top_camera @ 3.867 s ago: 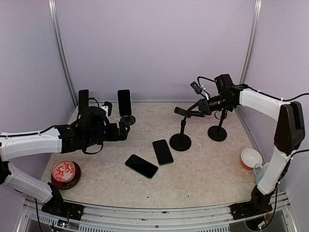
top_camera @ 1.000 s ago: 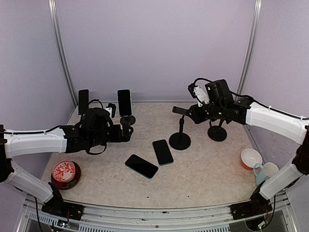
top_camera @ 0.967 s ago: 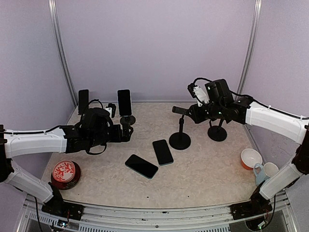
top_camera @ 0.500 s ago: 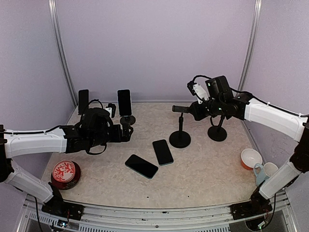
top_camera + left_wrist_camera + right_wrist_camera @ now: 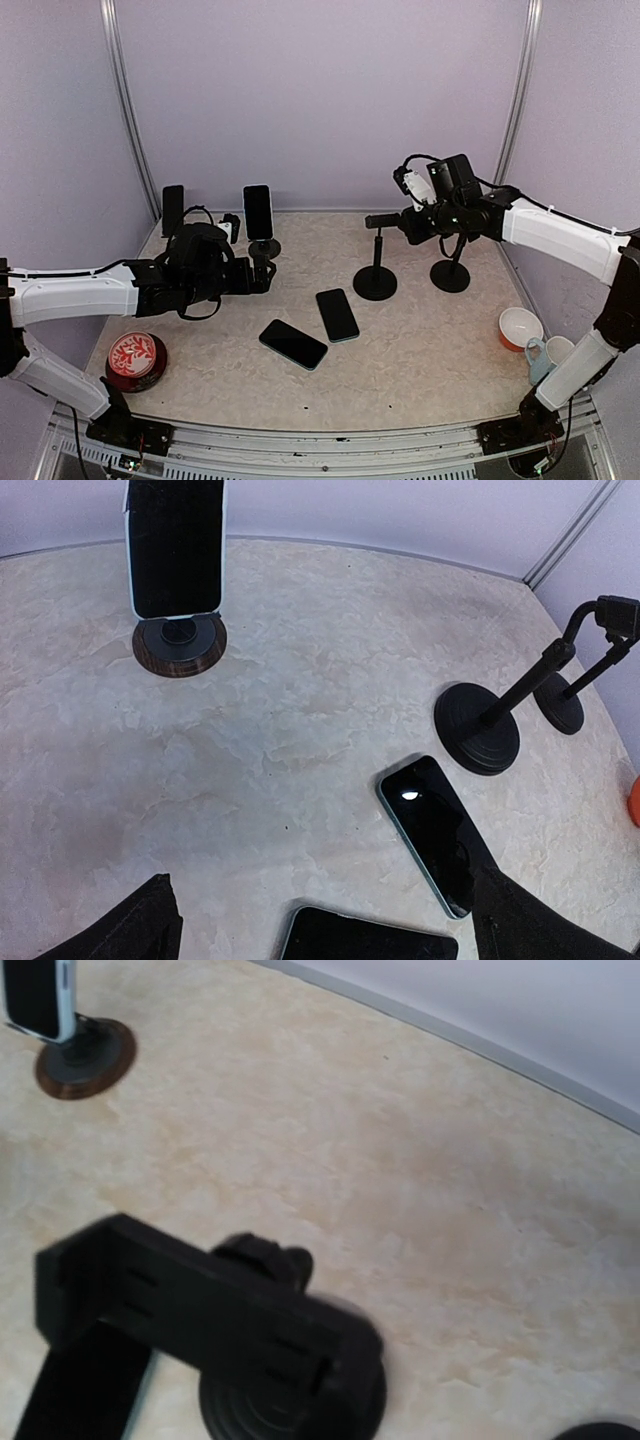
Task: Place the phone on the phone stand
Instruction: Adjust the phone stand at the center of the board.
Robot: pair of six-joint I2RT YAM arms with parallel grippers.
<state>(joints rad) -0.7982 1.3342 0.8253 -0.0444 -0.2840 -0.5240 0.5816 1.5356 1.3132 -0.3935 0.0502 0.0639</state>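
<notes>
A dark phone [image 5: 293, 343] is lying flat on the table just under the left gripper [image 5: 258, 272], whose fingers [image 5: 135, 930] are spreading wide and holding nothing. A teal-edged phone [image 5: 437, 832] is lying just ahead of the right-hand finger. Farther out, the right gripper [image 5: 405, 224] is clamping shut on the cradle of the phone stand [image 5: 376, 270]. Well beyond the left fingertips, a mounted phone [image 5: 173, 545] is standing upright.

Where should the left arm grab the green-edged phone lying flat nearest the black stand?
Best bet: pinch the green-edged phone across its two long edges, mid-length, descending from straight above. It lies flat, screen up, so only the thin sides offer purchase; bare table flanks both.
</notes>
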